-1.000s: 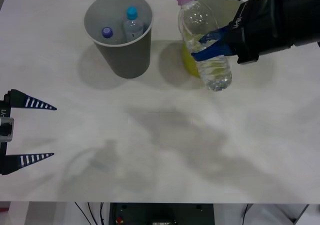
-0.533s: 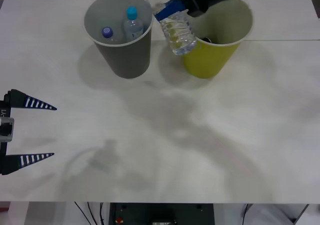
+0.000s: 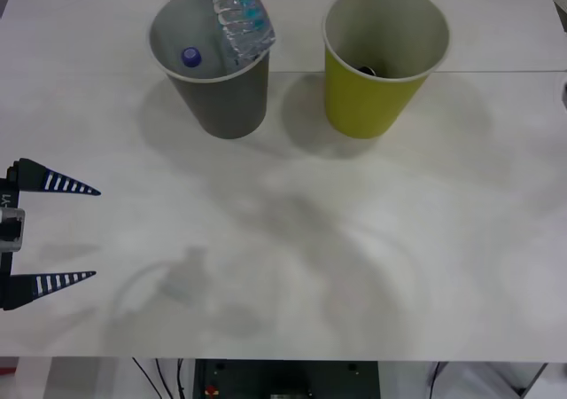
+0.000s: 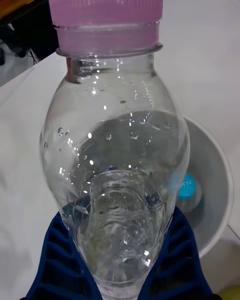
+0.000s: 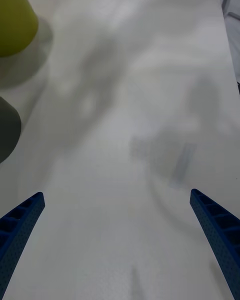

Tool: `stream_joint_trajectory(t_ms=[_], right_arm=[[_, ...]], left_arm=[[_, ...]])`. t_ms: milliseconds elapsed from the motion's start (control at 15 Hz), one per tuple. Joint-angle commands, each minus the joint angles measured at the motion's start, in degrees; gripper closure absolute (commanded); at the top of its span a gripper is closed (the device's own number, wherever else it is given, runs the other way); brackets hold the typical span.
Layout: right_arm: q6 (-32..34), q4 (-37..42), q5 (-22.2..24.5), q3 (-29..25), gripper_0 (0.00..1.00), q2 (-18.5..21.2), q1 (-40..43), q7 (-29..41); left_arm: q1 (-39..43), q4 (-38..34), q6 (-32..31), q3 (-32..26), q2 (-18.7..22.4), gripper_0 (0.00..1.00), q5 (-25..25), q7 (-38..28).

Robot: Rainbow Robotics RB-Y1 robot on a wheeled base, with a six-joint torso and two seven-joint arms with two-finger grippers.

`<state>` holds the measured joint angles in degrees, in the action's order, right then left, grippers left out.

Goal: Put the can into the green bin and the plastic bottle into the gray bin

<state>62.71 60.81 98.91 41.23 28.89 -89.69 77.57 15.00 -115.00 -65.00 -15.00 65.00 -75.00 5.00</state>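
So the right gripper (image 4: 122, 275) has its blue ribbed fingers (image 4: 60, 265) clamped on both sides of the plastic bottle (image 3: 241, 18), holding it up in the air right over the mouth of the gray bin (image 3: 221, 106). From the front view the bottle's clear ribbed lower body hangs tilted over the bin's far rim, not resting on anything. In the right wrist view the pink cap (image 4: 105, 2) points away from the fingers and the gray bin sits below, behind the bottle.

Inside the gray bin there's a purple-capped bottle (image 3: 190, 58) and a light-blue-capped bottle (image 4: 187, 190).

The green bin (image 3: 376, 97) stands just beside the gray one on the white table (image 3: 310, 239), with something dark at its bottom, can't tell what.

The left gripper (image 3: 44, 235) sits at the table's near left edge, fingers spread wide, holding nothing.
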Motion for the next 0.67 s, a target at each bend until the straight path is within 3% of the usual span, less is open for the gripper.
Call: stream_joint_trajectory(t_ms=[67, 467, 533, 667], right_arm=[[-1.36, -4.65, 0.76, 0.87, 1.00, -2.78, -2.42, -1.19], [-6.46, -12.39, 1.11, 3.42, 1.00, -7.00, -5.32, -2.77], [-6.63, -12.47, 1.11, 3.42, 0.90, -7.18, -5.41, -3.39], [-6.81, -12.47, 0.93, 3.42, 0.59, -7.18, -5.41, -4.35]], left_arm=[[0.00, 0.00, 0.00, 0.00, 0.00, 0.00, 0.00, 0.00], [0.00, 0.00, 0.00, 0.00, 0.00, 0.00, 0.00, 0.00], [0.00, 0.00, 0.00, 0.00, 0.00, 0.00, 0.00, 0.00], [0.00, 0.00, 0.00, 0.00, 0.00, 0.00, 0.00, 0.00]])
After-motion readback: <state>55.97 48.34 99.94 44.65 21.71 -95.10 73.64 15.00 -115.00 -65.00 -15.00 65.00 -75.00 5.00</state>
